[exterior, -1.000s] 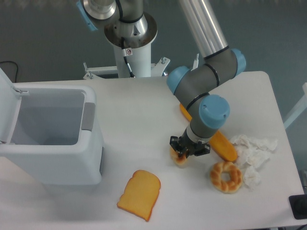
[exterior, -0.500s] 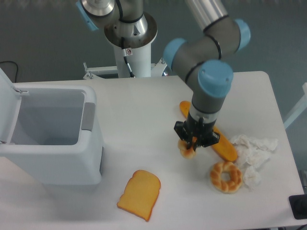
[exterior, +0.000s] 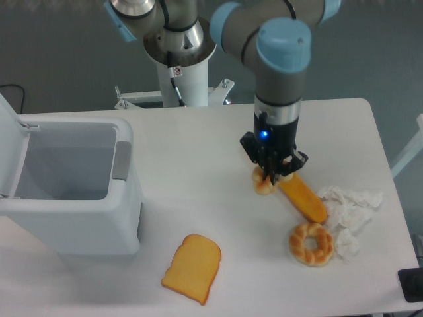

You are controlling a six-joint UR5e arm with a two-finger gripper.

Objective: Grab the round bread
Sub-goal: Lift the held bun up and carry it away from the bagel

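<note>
we've got the round bread (exterior: 263, 184) clamped in our gripper (exterior: 269, 177), hanging straight below the fingers, just beside the baguette (exterior: 304, 198).

You had the baguette (exterior: 303, 197) crowding the end effector (exterior: 269, 177) rightward; bare surface (exterior: 192, 165) lay open leftward.

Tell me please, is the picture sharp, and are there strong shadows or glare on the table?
In the fixed camera view, the round bread between the fingers and the ring bread look sharp. Light is even and soft: only faint shadows under the toast slice, no strong glare on the table.
</note>
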